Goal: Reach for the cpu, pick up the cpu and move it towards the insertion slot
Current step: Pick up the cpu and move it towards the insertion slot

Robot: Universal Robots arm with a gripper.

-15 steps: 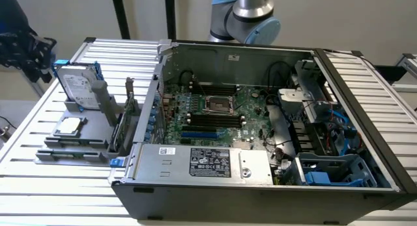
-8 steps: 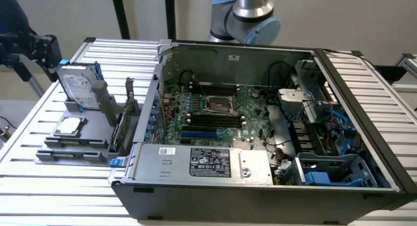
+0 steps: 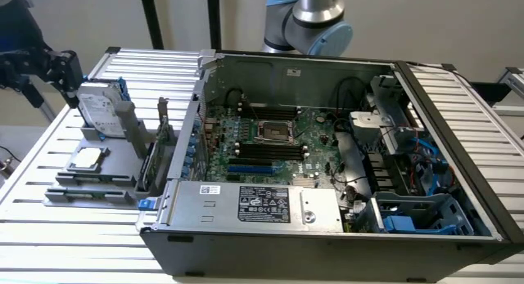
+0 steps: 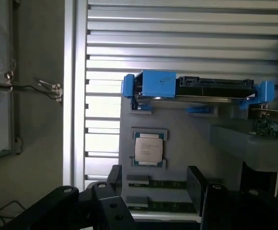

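The cpu (image 3: pixel 88 158) (image 4: pixel 148 148), a small silver-grey square chip, lies flat in a recess of the grey holder (image 3: pixel 90 183) on the slatted table, at the exterior view's left. My gripper (image 3: pixel 64 69) (image 4: pixel 156 184) hangs above and behind the holder, well apart from the cpu. It is open: its two dark fingers (image 4: pixel 195 184) stand wide with nothing between them. Inside the open computer case, the insertion slot (image 3: pixel 274 132) is a square socket with a silvery frame on the green board.
A silver hard drive (image 3: pixel 100 112) (image 4: pixel 196 86) with blue rails stands on edge at the holder's back. Memory sticks (image 4: pixel 163 184) lie at the holder's front. The case wall (image 3: pixel 184 143) rises between holder and board. Cables and drive bays crowd the case's right side.
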